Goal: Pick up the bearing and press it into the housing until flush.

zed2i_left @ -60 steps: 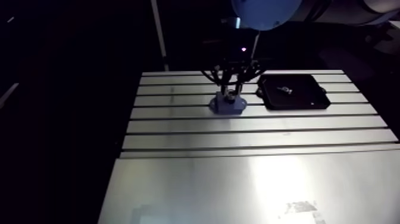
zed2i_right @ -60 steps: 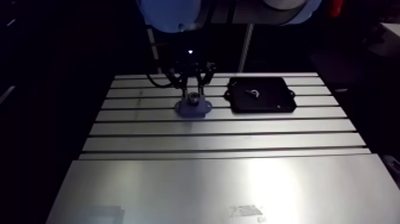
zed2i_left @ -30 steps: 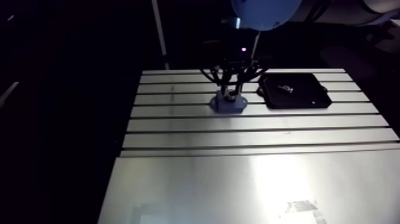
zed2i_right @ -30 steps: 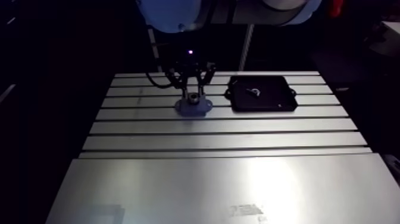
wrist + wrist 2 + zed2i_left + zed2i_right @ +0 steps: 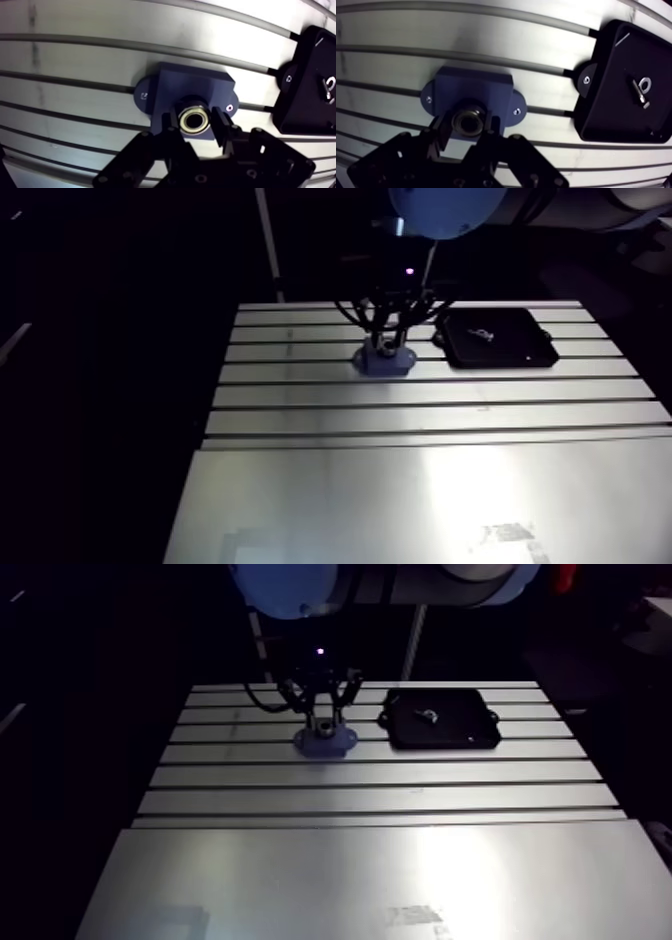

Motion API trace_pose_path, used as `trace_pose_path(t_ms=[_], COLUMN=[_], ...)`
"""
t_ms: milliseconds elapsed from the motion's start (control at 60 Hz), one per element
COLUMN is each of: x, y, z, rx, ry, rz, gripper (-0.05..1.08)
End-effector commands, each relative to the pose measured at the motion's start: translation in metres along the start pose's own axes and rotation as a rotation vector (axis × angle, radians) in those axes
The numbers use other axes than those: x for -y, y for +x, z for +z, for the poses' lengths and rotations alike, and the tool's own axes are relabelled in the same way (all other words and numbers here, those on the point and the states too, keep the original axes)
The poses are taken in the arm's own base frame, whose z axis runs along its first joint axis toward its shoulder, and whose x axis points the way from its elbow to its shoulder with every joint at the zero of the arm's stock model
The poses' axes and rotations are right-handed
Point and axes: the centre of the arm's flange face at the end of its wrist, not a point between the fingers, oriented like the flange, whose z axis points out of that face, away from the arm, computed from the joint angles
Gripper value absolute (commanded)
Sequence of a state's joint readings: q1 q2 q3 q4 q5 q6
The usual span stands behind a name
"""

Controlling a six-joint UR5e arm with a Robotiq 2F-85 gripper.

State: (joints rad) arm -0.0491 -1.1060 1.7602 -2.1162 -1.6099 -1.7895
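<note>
Gripper (image 5: 196, 125) is clenched on the bearing (image 5: 467, 121). In the wrist view both fingers sit hard against opposite sides of the ring, with no gap that I can make out. The bearing is directly over the bore of the blue housing (image 5: 192, 87), at the mouth of it or partly in it.

Progress, my reading: the pick-up is done and the part has been brought to the housing, so alignment looks finished or nearly so. The press to flush is what remains. I cannot tell from this angle how deep the ring sits, since the fingertips hide its lower edge and the rim of the bore. While the fingers straddle the ring they would meet the housing top before it goes fully home, so I expect a release and a push from above to be needed.

Orientation: the bearing lies flat, with its open centre facing up at the wrist camera and its axis straight down into the bore. As a ring it has no long axis in plan. The housing does: its two ears with their small holes lie along the run of the slots in the table (image 5: 75, 30).

The black tray (image 5: 606, 110) sits just beside the housing, apart from it, with a washer (image 5: 644, 82) and another small metal piece inside.
</note>
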Motion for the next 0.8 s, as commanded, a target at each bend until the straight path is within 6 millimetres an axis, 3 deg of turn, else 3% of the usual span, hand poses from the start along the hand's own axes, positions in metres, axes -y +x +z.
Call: trace_pose_path(t_ms=[17,800], x=[0.0,-0.0006], y=[0.0002,0.0036], z=[0.0014,0.0053], rx=[0.002,0.007], ry=[0.0,0.001], rz=[-0.002,-0.003], gripper=[0.68,0.68])
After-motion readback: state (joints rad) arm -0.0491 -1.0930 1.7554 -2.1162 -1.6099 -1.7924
